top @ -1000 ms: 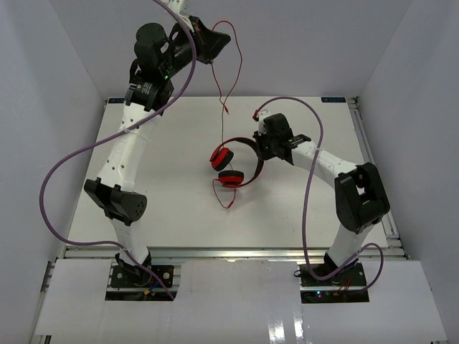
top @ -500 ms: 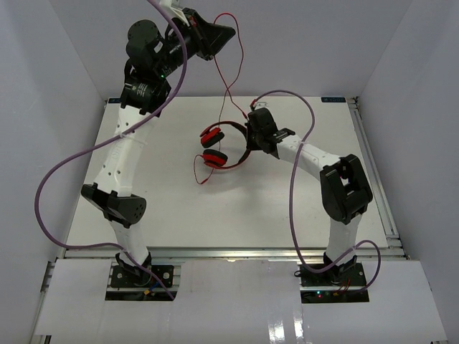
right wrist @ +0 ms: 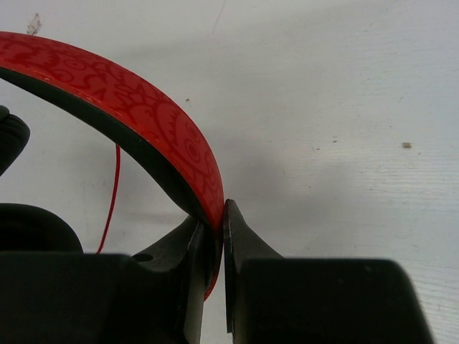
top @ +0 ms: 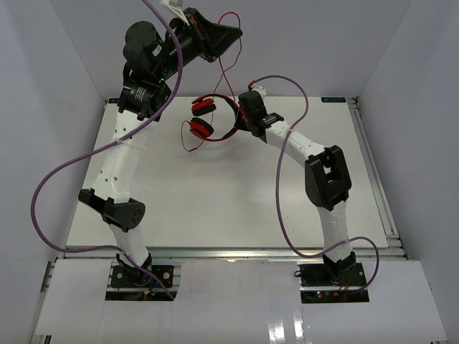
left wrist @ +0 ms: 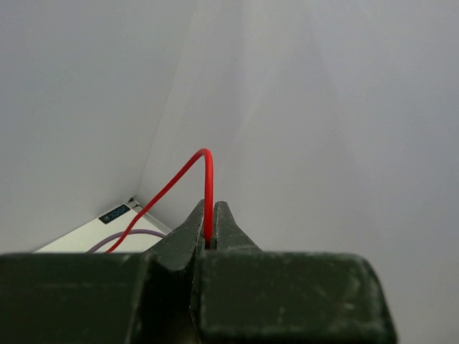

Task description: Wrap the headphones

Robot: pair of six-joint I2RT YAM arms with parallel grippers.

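Note:
The red headphones [top: 208, 118] hang above the far left part of the table, cups to the left. My right gripper [top: 240, 118] is shut on their red band [right wrist: 172, 143], clamped between both fingers. The thin red cord [top: 228, 72] rises from the headphones to my left gripper [top: 233, 32], raised high at the back wall. The left gripper [left wrist: 208, 215] is shut on the cord [left wrist: 204, 179], which loops up and back down to the left. A loose stretch of cord [top: 188, 140] dangles under the cups.
The white table [top: 237, 193] has a metal rail along its right edge [top: 369, 165]. White walls enclose the back and sides. Purple arm cables [top: 290, 172] loop beside both arms.
My right gripper has carried the headphones from the table's middle up and toward the far left. My left gripper has shifted right and higher with the cord.

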